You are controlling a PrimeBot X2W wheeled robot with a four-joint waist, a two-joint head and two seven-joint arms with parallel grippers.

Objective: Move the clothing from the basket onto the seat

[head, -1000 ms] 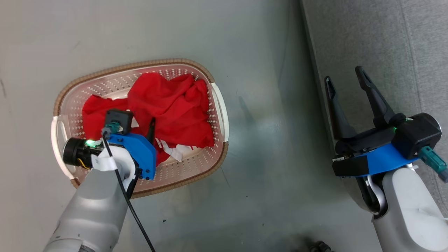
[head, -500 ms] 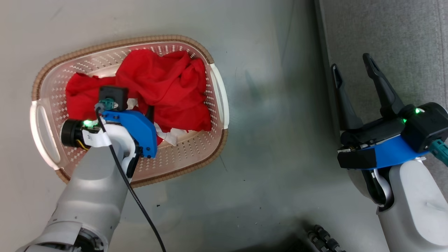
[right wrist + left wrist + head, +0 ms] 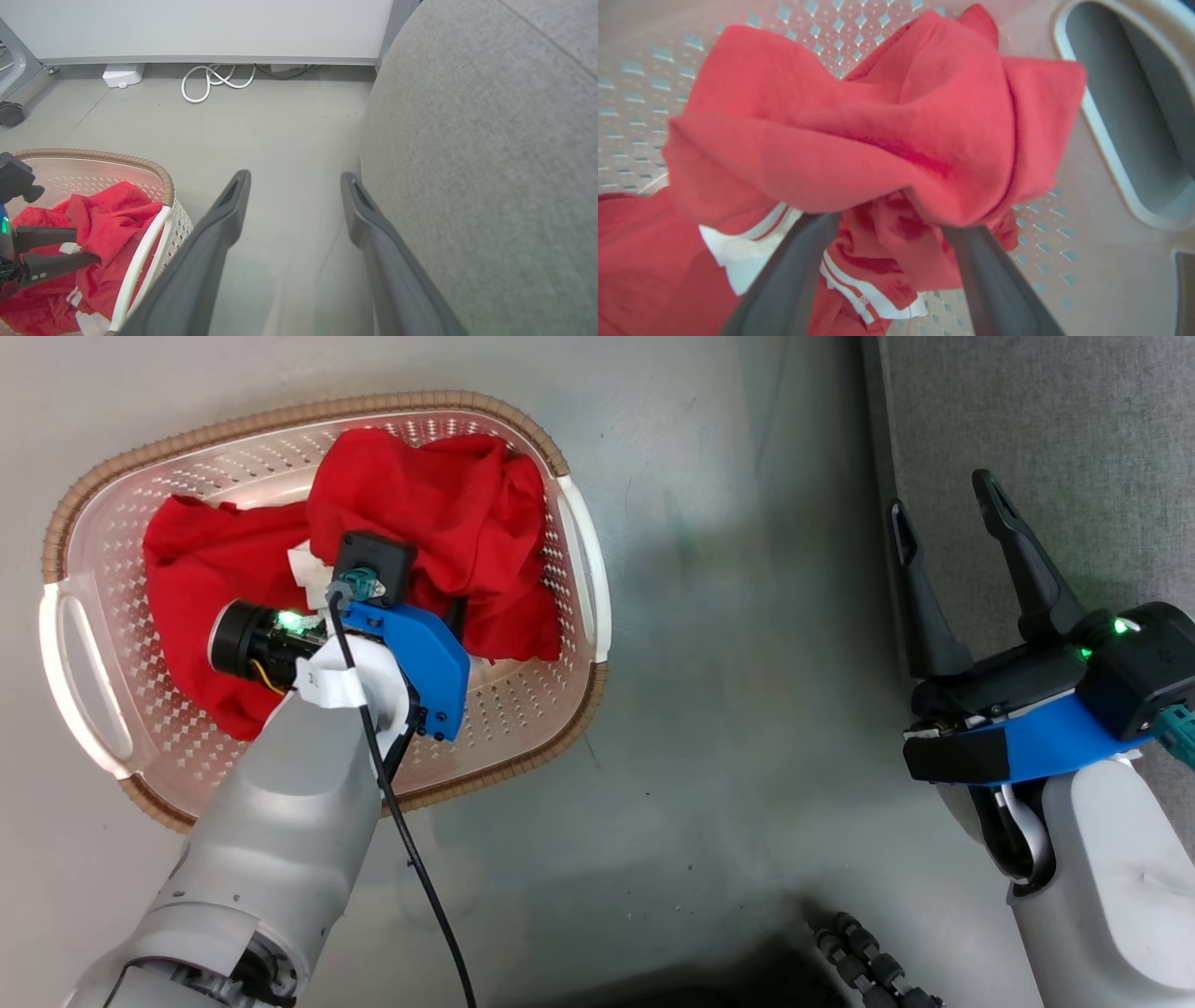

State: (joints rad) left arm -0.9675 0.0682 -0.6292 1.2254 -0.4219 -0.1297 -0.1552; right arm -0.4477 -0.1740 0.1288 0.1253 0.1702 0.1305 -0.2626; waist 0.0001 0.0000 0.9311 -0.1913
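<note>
Your left gripper (image 3: 894, 225) stands wide apart, its fingertips tucked under a fold of the red clothing (image 3: 878, 130) inside the basket (image 3: 280, 413). Your right gripper (image 3: 941, 497) gapes empty, with the grey seat (image 3: 490, 163) just beside its right finger.

left claw (image 3: 892, 223) tips: under clothing (image 3: 878, 130) | seat (image 3: 1046, 420): cut off right

Floor (image 3: 709, 728) — smooth grey, faintly glossy.
Standing on it: basket (image 3: 590, 705) and, well to its right, seat (image 3: 1055, 420), with bare floor between. Along the far wall (image 3: 196, 28) lie a looped white cable (image 3: 210, 84), a small white box (image 3: 122, 74) near it, and a dark caster (image 3: 10, 114).
</note>
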